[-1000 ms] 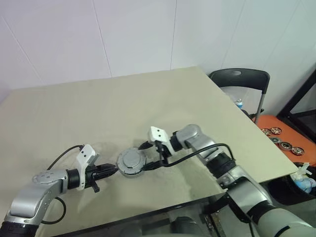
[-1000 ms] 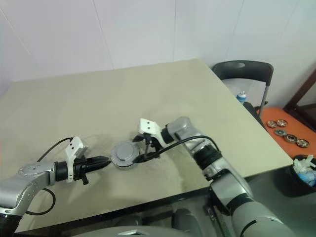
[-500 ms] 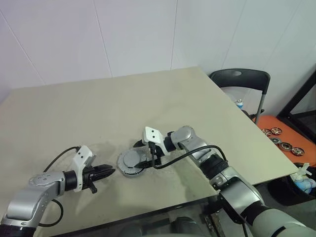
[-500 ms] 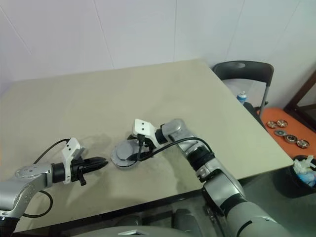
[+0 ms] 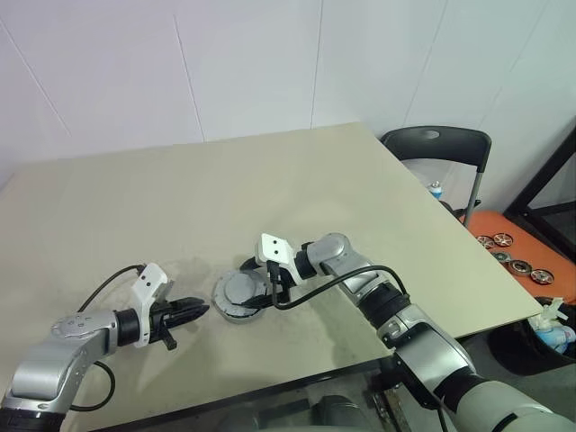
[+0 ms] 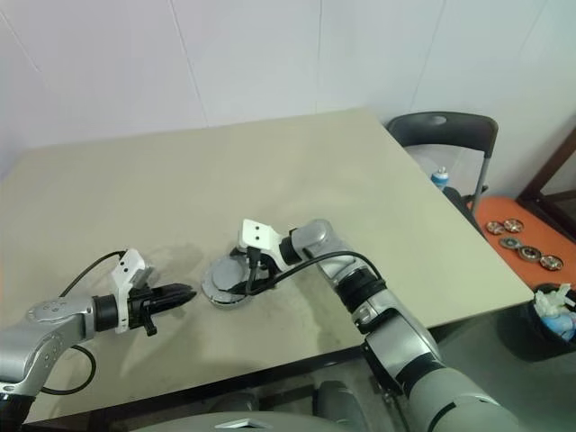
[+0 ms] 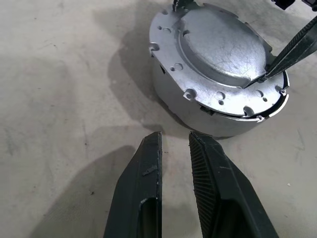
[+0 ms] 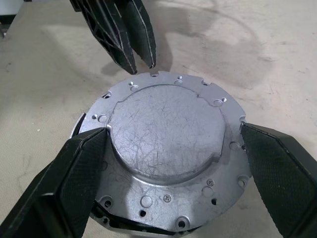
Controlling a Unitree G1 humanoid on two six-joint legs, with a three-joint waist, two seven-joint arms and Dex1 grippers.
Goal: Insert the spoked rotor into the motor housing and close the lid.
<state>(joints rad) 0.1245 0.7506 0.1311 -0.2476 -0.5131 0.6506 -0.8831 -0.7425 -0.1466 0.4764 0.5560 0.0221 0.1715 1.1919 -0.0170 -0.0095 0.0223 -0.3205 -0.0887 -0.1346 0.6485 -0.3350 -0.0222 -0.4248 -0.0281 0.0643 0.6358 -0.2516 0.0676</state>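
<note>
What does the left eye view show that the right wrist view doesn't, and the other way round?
The left eye view adds the wider room: the whole table, a black chair beside it, small wheel-like discs on an orange surface, and both arms reaching in. The right wrist view adds close detail: scratches across the lid and the small holes around its rim. Shared: the lid lying askew on the motor housing, the right jaws spread wide on either side of it, and the left jaws, nearly together and empty, pointing at it from just off its edge.
</note>
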